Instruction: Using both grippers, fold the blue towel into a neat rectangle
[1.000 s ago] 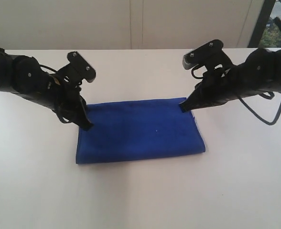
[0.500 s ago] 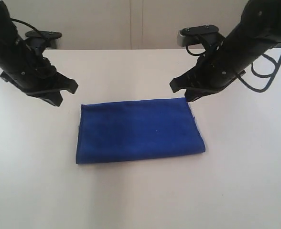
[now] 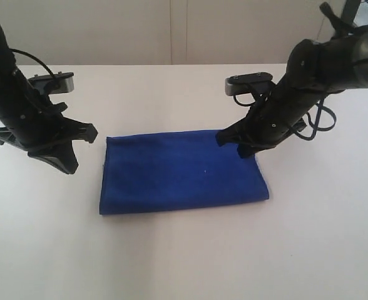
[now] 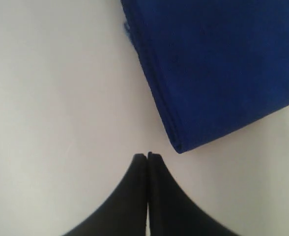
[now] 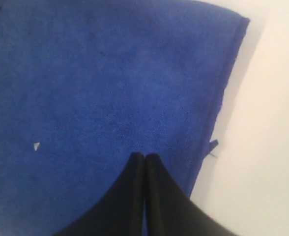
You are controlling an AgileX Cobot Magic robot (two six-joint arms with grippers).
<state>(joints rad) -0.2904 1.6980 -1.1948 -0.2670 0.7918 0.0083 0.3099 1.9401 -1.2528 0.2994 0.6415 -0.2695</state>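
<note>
Both black slim-fingered grippers closed, empty: left gripper [image 3: 67, 166] beside, right gripper [image 3: 245, 152] over upper-right corner of the folded deep-blue microfibre towel [image 3: 181, 170], centre frame on white surface [image 3: 184, 256]. Judged soft, light, limp: pinch stacked layers at corners.

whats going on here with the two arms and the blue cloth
Two robot arms are folding a blue towel on a white table. The towel lies flat as a folded rectangle with layered edges. Both hands are shut and hold nothing. The left hand is over bare table just off the towel's left side, and the right hand is over its far right corner.
</note>
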